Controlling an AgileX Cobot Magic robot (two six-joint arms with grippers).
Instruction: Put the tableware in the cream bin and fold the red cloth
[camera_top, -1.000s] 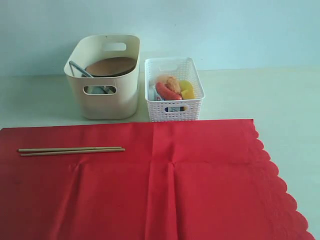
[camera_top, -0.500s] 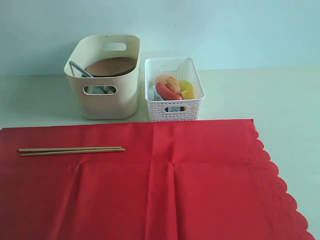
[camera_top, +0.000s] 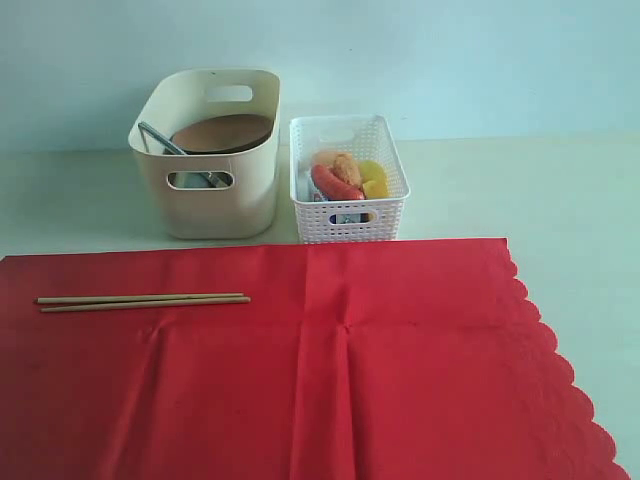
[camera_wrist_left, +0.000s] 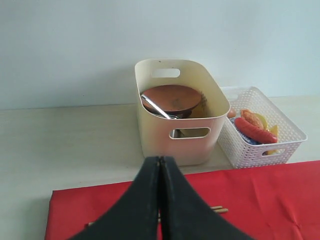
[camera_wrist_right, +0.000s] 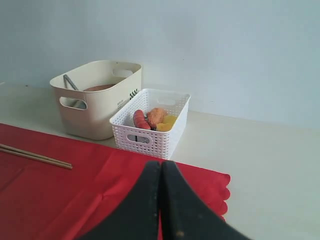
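Note:
The red cloth (camera_top: 330, 370) lies flat across the front of the table, scalloped edge at the right. A pair of wooden chopsticks (camera_top: 143, 300) rests on its left part. Behind the cloth stands the cream bin (camera_top: 205, 200), holding a round brown plate (camera_top: 222, 132) and a silver utensil (camera_top: 160, 138). Neither arm shows in the exterior view. My left gripper (camera_wrist_left: 159, 161) is shut and empty, raised above the cloth with the chopsticks (camera_wrist_left: 219, 209) partly hidden behind its fingers. My right gripper (camera_wrist_right: 160, 164) is shut and empty above the cloth (camera_wrist_right: 60, 195), near its scalloped edge.
A white lattice basket (camera_top: 347, 215) with food, among it a red sausage (camera_top: 335, 184) and yellow pieces (camera_top: 373, 178), stands right of the cream bin. Pale table surface (camera_top: 560, 200) stretches to the right of the cloth. A plain wall rises behind.

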